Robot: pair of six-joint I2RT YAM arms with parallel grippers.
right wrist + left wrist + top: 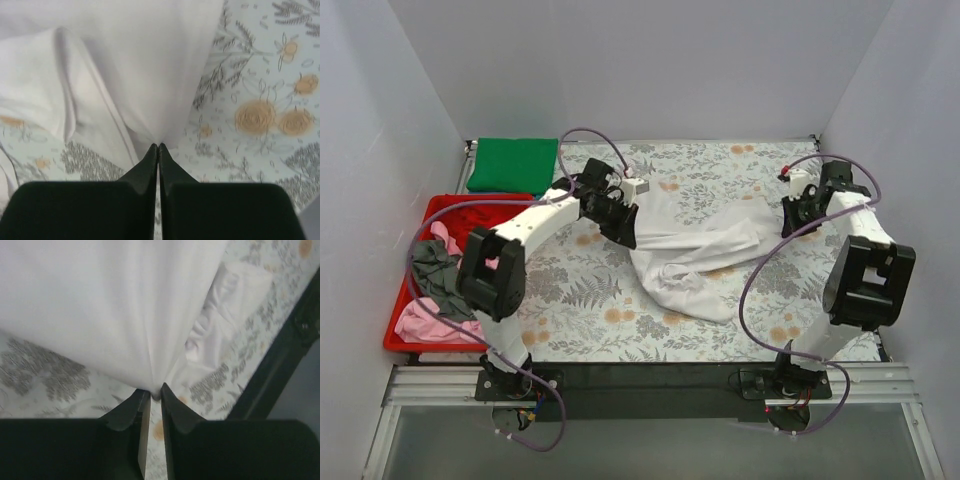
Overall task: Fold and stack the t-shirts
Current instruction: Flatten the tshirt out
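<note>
The left fingers [131, 412] and right fingers [145, 167] were each clamped on the large white cloth t-shirt [705, 245], crumpled on the floral-covered tabletop [765, 315].

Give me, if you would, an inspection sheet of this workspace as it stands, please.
Surface: floral-patterned cloth spread over the work area.
Job's things: white t-shirt crumpled in the middle, unfolded; green t-shirt folded at the far left corner; pink t-shirt and grey t-shirt heaped in the red bin.
Clutter: nothing seen.
Grippers: left hand shut on the white t-shirt; right hand shut on it too.
Cables: purple cables loop loosely off both arms.
Surroundings: plain white walls on three sides.
</note>
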